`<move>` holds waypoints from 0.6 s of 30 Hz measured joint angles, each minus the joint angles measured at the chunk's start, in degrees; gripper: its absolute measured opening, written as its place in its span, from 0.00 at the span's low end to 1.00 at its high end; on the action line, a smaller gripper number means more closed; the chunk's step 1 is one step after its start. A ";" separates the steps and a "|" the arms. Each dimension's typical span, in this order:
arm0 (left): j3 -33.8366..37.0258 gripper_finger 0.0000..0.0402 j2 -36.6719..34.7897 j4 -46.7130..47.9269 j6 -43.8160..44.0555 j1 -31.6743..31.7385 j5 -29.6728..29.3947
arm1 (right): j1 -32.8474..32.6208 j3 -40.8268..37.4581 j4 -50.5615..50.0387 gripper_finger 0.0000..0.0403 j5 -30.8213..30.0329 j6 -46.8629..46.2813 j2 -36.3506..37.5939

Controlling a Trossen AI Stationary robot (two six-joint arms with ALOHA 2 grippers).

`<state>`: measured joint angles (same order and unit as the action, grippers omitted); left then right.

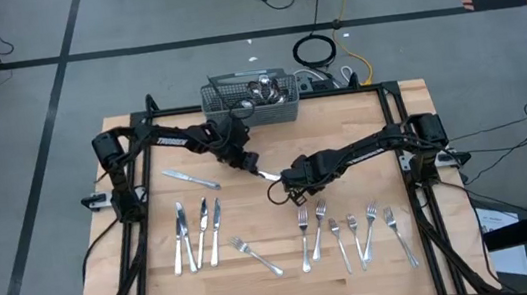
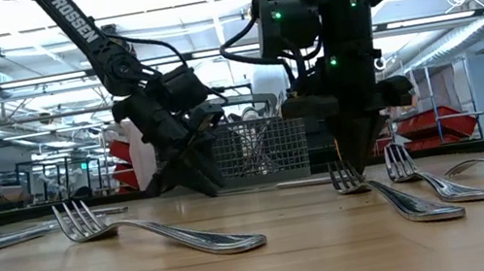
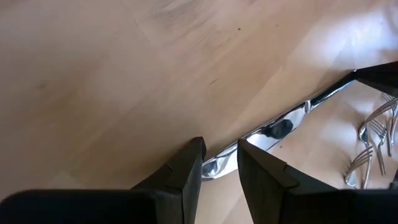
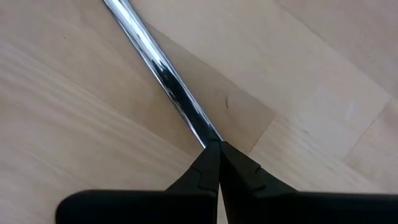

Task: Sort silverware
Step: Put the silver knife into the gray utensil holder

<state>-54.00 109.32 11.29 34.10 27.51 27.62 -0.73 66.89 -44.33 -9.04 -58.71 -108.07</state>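
One slim, shiny piece of silverware (image 1: 267, 174) spans the gap between my two grippers near the table's middle; its kind I cannot tell. My left gripper (image 1: 248, 161) slants down at its broader end (image 3: 217, 167). My right gripper (image 1: 288, 179) points straight down, shut on the other, narrow end. In the low view the piece (image 2: 280, 185) runs level, close above the wood. Four knives (image 1: 201, 234) lie side by side at the front left, and another knife (image 1: 192, 179) lies behind them. Several forks (image 1: 355, 232) lie at the front right, and one fork (image 1: 257, 257) at the front middle. My left gripper has the piece's broader end (image 3: 217, 167) between its two fingertips (image 3: 194, 163), which come slanting down from the far left. The rest of the piece runs away from the fingers toward my right gripper (image 3: 373, 78). My right gripper pinches the very tip of the narrow shaft (image 4: 208, 138) between the free ends of its shut fingers, from above, pointing down. The shaft (image 4: 161, 74) runs away from the fingers, level over the wood.
A grey wire-mesh basket (image 1: 250, 99) with more silverware stands at the table's far edge, just behind my left arm. The black frame rails (image 1: 143, 233) run along the left and right edges. Bare wood (image 1: 251, 209) lies between the knives and the forks.
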 joint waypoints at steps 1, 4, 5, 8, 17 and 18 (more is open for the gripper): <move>0.00 0.29 0.00 -0.02 0.12 0.38 0.20 | 0.00 0.00 -0.12 0.00 0.04 -0.30 0.00; 0.12 0.29 -0.42 0.24 1.43 1.76 1.59 | 0.03 0.02 -0.23 0.00 0.54 -0.47 0.00; 0.19 0.29 -0.54 0.51 1.51 2.24 1.93 | 0.15 0.02 -0.24 0.00 0.67 -0.52 0.00; 0.20 0.29 -1.26 2.75 1.26 4.00 3.17 | 0.64 0.02 -0.27 0.00 1.31 -0.60 0.02; 0.40 0.29 -1.42 3.76 0.70 4.61 2.97 | 1.42 0.00 0.87 0.00 1.82 -0.01 0.02; 0.42 0.29 -1.42 3.51 1.24 4.40 2.83 | 1.46 0.00 0.89 0.00 1.79 0.04 0.02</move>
<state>-53.58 107.90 14.80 35.34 31.91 30.45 0.73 66.89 -43.44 -7.25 -58.68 -108.05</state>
